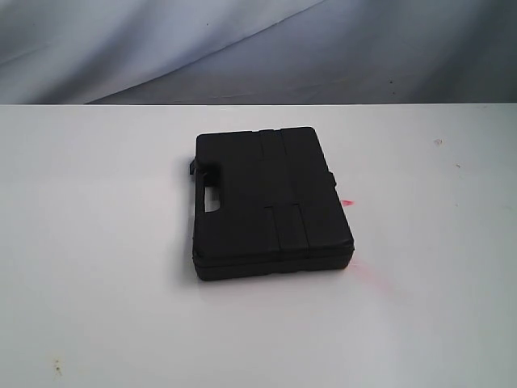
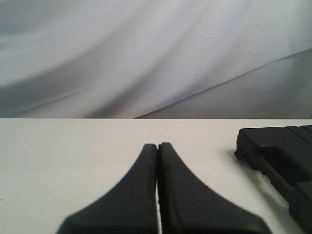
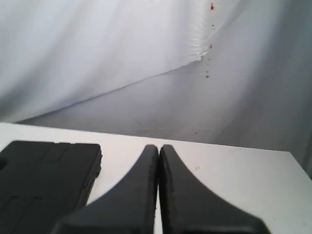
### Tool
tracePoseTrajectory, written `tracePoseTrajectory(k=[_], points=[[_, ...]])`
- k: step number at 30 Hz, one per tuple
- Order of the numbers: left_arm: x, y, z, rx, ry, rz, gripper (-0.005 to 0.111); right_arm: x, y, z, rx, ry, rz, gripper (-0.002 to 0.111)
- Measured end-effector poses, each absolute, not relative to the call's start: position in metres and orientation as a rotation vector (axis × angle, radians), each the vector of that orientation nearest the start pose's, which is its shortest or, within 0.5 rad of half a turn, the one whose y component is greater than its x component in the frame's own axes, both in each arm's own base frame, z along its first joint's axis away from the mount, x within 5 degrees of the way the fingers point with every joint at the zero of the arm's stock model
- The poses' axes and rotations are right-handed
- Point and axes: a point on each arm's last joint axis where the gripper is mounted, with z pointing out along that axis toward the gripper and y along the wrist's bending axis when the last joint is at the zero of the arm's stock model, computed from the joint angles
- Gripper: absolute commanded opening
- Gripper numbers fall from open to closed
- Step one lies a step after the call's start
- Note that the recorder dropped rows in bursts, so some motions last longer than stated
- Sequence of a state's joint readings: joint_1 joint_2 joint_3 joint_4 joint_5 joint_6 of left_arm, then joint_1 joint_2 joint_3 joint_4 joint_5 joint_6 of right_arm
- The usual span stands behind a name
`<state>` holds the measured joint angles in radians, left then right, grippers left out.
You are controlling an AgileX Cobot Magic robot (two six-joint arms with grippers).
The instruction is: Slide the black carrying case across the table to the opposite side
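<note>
"Centre of the exterior view, on the plain white counter [image 1: 97, 242]: flat matte black plastic case [image 1: 271, 202]. Pushing yet?"

"No. Both my jaws are closed, empty, clear of it. Next, I reckon: press one edge, shove steadily."

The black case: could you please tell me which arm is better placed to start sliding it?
Probably right: the case lies close beside the shut right gripper; the left gripper stands farther off across bare table.

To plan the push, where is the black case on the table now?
In the exterior view the case lies flat near the middle of the white table, handle cut-out toward the left.
</note>
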<state>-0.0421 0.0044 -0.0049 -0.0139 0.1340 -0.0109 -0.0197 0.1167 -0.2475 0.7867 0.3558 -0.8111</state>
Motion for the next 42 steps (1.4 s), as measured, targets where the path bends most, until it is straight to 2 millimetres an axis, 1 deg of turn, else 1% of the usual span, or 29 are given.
tracePoseTrajectory(k=[3,8,10,15,24,27,31,34,37,42], points=[[0.056,-0.003,0.202,0.016,1.617,-0.053,0.0,0.055,0.019,0.262,-0.175,1.572,0.144,0.0],[0.056,-0.003,0.202,0.016,1.617,-0.053,0.0,0.06,0.016,0.24,-0.191,1.6,0.076,0.0],[0.056,-0.003,0.202,0.016,1.617,-0.053,0.0,0.061,0.014,0.238,-0.18,1.594,0.061,0.0],[0.056,-0.003,0.202,0.016,1.617,-0.053,0.0,0.062,0.012,0.24,-0.164,1.57,0.032,0.0],[0.056,-0.003,0.202,0.016,1.617,-0.053,0.0,0.062,0.01,0.24,-0.179,1.567,-0.009,0.0],[0.056,-0.003,0.202,0.016,1.617,-0.053,0.0,0.063,0.007,0.233,-0.145,1.573,-0.037,0.0],[0.056,-0.003,0.202,0.016,1.617,-0.053,0.0,0.065,0.001,0.219,-0.045,1.585,-0.029,0.0],[0.056,-0.003,0.202,0.016,1.617,-0.053,0.0,0.066,-0.002,0.216,0.044,1.555,-0.006,0.0],[0.056,-0.003,0.202,0.016,1.617,-0.053,0.0,0.066,-0.003,0.219,0.032,1.51,-0.024,0.0],[0.056,-0.003,0.202,0.016,1.617,-0.053,0.0,0.066,-0.002,0.216,-0.005,1.508,-0.041,0.0]])
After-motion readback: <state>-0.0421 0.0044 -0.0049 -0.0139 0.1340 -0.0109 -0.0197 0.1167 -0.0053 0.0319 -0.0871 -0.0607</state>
